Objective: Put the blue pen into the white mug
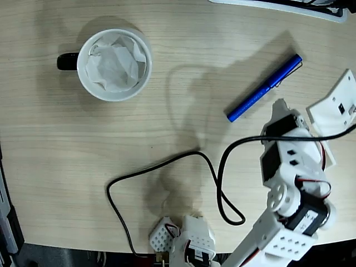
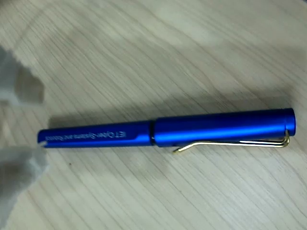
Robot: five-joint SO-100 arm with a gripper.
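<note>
Pen (image 1: 265,88) flat on table (image 1: 183,111), ungrasped, well apart from mug (image 1: 114,64). Gripper (image 2: 21,122) near pen tip, jaws apart, empty. Grasp, carry, drop all left.

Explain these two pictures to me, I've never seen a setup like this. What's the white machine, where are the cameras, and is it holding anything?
The white machine is a small robot arm on a wooden table. One picture looks down from a fixed camera above; the other comes from a camera riding on the arm's wrist, so it sees close up what lies beneath.

On the table lie a blue pen with a metal clip and a white mug with a black handle and crumpled paper inside, well apart. A black cable loops across.

Nothing is held. In the wrist view the pen lies flat on the wood, and the blurred white shapes at the left edge are probably the jaws, near its tip.
</note>
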